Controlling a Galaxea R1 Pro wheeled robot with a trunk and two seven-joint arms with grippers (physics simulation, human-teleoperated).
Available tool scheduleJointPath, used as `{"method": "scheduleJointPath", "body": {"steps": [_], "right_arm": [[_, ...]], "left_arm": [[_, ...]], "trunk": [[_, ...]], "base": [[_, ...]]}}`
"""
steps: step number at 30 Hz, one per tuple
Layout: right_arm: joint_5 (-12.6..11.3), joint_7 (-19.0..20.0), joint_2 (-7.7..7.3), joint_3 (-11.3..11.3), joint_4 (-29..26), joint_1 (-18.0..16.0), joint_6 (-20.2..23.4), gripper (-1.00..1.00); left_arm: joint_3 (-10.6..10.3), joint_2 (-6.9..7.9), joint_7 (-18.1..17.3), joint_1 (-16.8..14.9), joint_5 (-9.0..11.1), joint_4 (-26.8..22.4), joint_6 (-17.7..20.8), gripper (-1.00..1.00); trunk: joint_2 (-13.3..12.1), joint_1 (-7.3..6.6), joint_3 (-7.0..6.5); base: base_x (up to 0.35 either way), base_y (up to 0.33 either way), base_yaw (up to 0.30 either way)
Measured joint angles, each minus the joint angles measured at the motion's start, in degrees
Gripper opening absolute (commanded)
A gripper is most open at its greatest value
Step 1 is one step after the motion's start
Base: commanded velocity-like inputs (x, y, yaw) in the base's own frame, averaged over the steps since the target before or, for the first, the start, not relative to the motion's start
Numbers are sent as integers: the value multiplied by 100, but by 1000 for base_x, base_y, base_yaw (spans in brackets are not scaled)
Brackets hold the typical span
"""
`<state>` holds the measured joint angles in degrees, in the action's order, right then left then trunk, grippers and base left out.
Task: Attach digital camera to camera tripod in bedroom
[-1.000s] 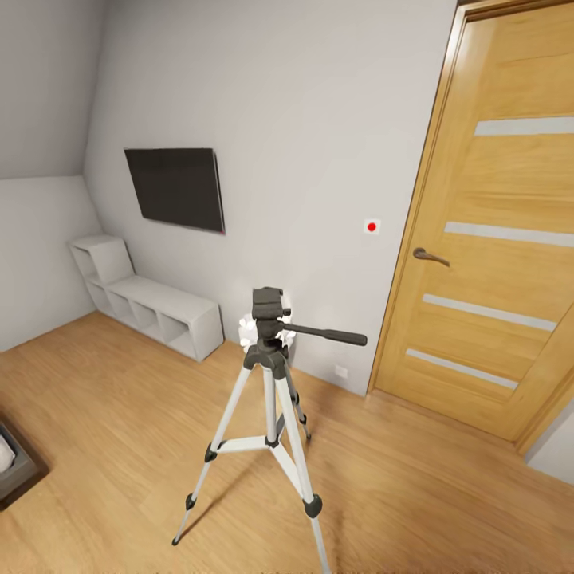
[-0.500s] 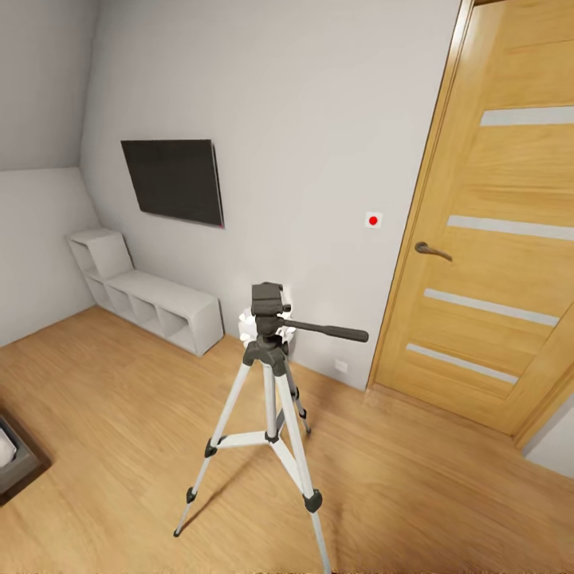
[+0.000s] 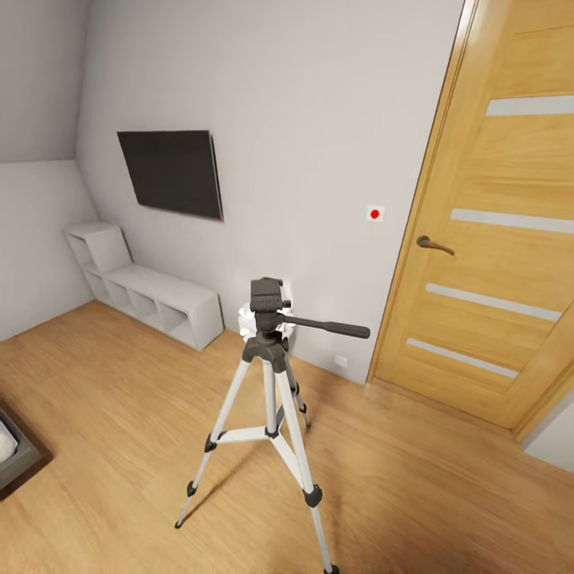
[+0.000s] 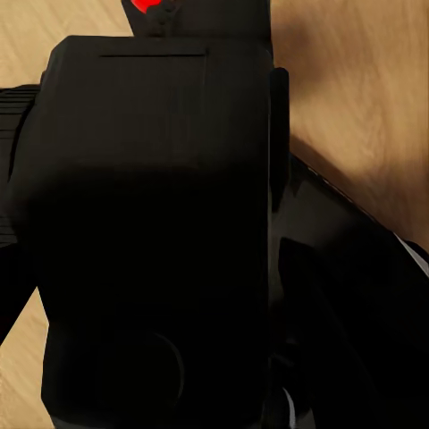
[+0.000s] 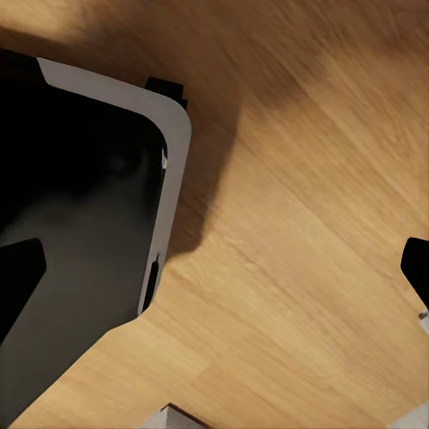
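Tripod legs of silver metal fill the lower centre of the head view: the camera tripod point(image 3: 271, 399) stands upright on the light wood floor point(image 3: 119, 414), its black head at mid-frame with the long pan handle point(image 3: 327, 326) pointing toward the right. Behind it runs a pale grey wall carrying a dark flat screen point(image 3: 171, 172) at upper left and a small white plate with a red dot point(image 3: 375, 214) right of centre. White cube shelves point(image 3: 147, 295) sit low against the wall at left, and an oak door point(image 3: 502, 239) with pale horizontal stripes takes up the right side.

Seen from the left wrist, the digital camera point(image 4: 152, 232) is a chunky black body pressed right up against the lens, with a red mark point(image 4: 147, 7) at the top edge and wood floor showing beyond it at upper right. It lies directly at the left hand, but whether the hand grips it I cannot tell.

Seen from the right wrist, black fingertips point(image 5: 22, 273) at the left and right edges stand wide apart, so the right hand point(image 5: 219, 268) is open above the floor, beside a dark, pale-rimmed body point(image 5: 89, 206).
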<state>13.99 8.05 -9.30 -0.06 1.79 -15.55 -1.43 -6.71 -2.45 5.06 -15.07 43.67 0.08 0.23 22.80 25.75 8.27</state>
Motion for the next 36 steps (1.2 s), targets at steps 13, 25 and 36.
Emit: {"method": "scheduleJointPath", "body": {"steps": [13, 25, 36], "right_arm": [[0, 0, -3, 0, 0, 0, -4, 100], [2, 0, 0, 0, -1, 0, -15, 100], [8, 41, -7, 0, -1, 0, -28, 100]], "left_arm": [[1, 2, 0, 0, -1, 0, 0, -100], [-1, 0, 0, 0, -1, 0, 0, -100], [-1, 0, 0, 0, -1, 0, 0, -100]], "trunk": [[0, 0, 120], [1, 0, 180], [1, 0, 182]], "base": [[0, 0, 0], [0, 0, 0], [0, 0, 0]]}}
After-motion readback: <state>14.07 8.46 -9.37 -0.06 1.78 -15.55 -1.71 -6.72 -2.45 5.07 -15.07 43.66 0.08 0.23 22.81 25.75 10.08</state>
